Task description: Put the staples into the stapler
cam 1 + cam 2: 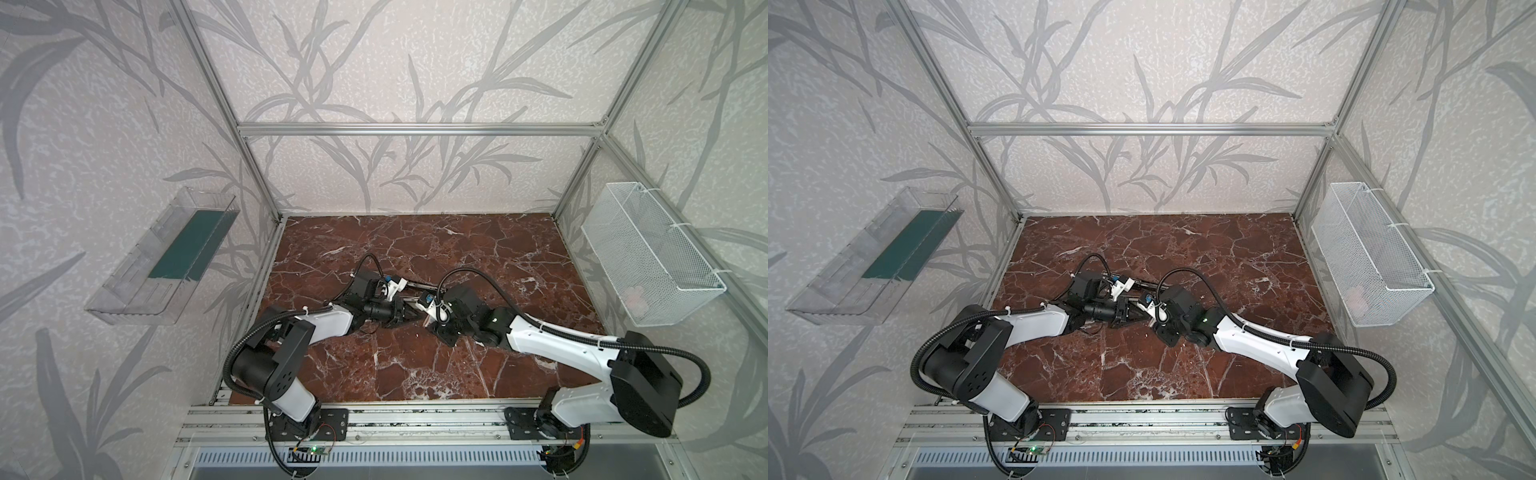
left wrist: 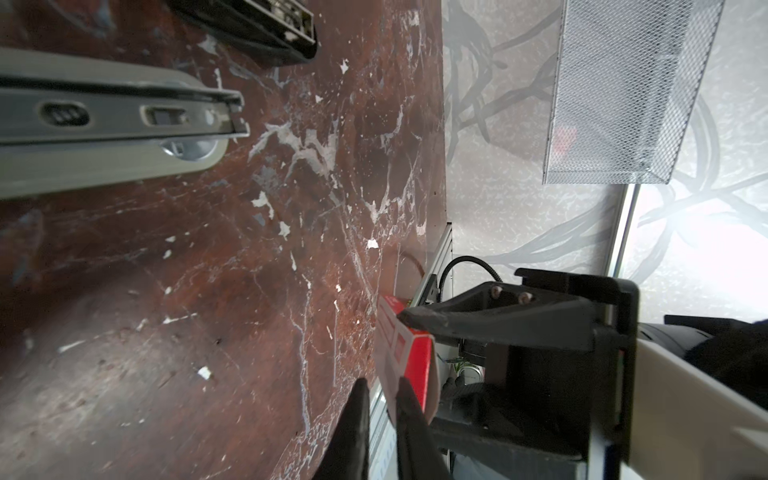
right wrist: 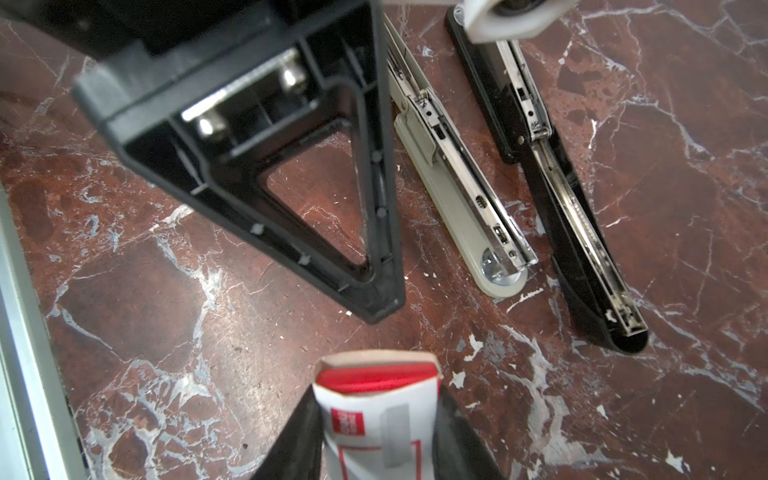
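1. Gripping of the staple box [image 3: 374, 419] is done by the right hand [image 3: 377, 397]. Its two fingers are clamped on the long sides, and the box is held clear of the worktop [image 3: 166, 332] with the open end turned outward, presumably so that the contents can be reached.
2. No staples are seen as such. They are judged to be inside the box, since only red card and a brown flap show at its mouth.
3. The left hand [image 2: 382, 384] is placed at that open end with its fingers almost together. Whether an edge or flap of the box is pinched between them cannot be told.
4. The black stapler [image 3: 582, 216] is laid flat on the worktop near the box. It is swung open with its silver rail facing up, so that a strip could be dropped straight in. No strip can be made out in the rail.
5. A beige stapler [image 3: 461, 195] is laid just beside it, also opened; it is not the one to be filled.
6. The step in hand is judged to be getting the staples out of the box, so loading is not yet begun.
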You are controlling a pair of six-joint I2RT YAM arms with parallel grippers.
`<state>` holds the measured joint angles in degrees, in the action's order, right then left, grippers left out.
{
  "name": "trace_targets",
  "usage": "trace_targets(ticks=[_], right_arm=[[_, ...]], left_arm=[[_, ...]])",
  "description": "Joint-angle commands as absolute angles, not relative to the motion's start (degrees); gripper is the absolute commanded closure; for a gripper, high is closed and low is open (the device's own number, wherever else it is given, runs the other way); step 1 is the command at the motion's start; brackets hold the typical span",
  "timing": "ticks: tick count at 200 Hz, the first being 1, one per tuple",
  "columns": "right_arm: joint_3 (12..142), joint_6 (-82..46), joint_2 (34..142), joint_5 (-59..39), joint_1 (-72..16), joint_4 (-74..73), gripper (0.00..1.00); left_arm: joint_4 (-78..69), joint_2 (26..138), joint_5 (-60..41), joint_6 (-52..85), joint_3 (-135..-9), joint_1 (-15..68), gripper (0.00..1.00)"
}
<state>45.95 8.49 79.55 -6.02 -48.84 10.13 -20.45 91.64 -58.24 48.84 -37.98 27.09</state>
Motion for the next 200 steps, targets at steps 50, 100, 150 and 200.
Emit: trace_targets(ticks=[50,100,150,200], right_arm=[[46.6,9.0,81.3,-5.4,-49.3,9.9,0.62],[47.9,9.0,82.8,-5.4,-49.4,11.6,0.62],[49.5,8.9,83.9,-4.6,-49.9,14.1,0.62],[50.2,8.8,85.0,-4.8,-50.0,15.1,0.63]], left_arm=[[-16.7,90.5,-60.7,46.4,-41.2,28.8,0.81],[-4.6,90.3,-57.4,38.9,-44.8,30.1,0.81],[3.2,90.1,-54.4,33.7,-46.2,30.2,0.85],[4.7,90.7,-55.0,32.9,-48.4,30.7,0.80]])
